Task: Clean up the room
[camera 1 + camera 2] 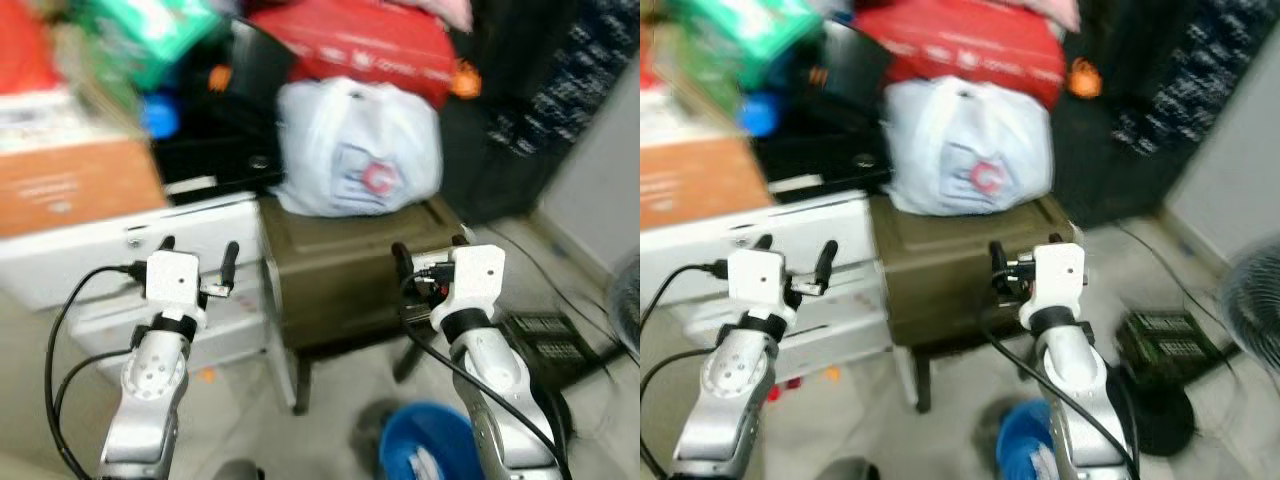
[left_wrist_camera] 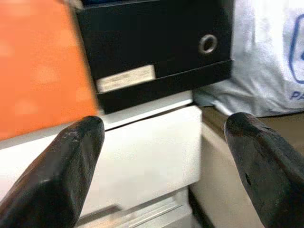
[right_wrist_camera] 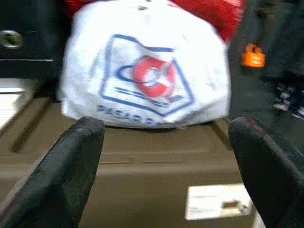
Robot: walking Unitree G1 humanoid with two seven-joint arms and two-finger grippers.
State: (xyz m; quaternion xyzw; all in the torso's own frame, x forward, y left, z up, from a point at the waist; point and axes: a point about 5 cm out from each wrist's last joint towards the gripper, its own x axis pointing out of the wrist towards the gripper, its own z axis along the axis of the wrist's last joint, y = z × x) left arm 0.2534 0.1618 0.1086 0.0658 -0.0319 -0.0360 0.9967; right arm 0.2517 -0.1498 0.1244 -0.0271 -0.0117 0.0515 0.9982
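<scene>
Cluttered storage corner, blurry frames: stacked boxes and a red bag (image 1: 360,45) behind, bare pale floor (image 1: 330,420) below. Olive crate (image 1: 350,270) stood beside a white drawer unit (image 1: 130,250), and on the crate sat the white plastic bag (image 1: 355,150) (most likely pickup, my guess). Blue bucket (image 1: 425,445) on the floor near the right arm. Right gripper (image 3: 166,161) was spread open and empty, aimed at the bag; left gripper (image 2: 166,161) also spread open, facing the drawers. Best approach: steady first, pinch gathered plastic near the top, lift slowly.
</scene>
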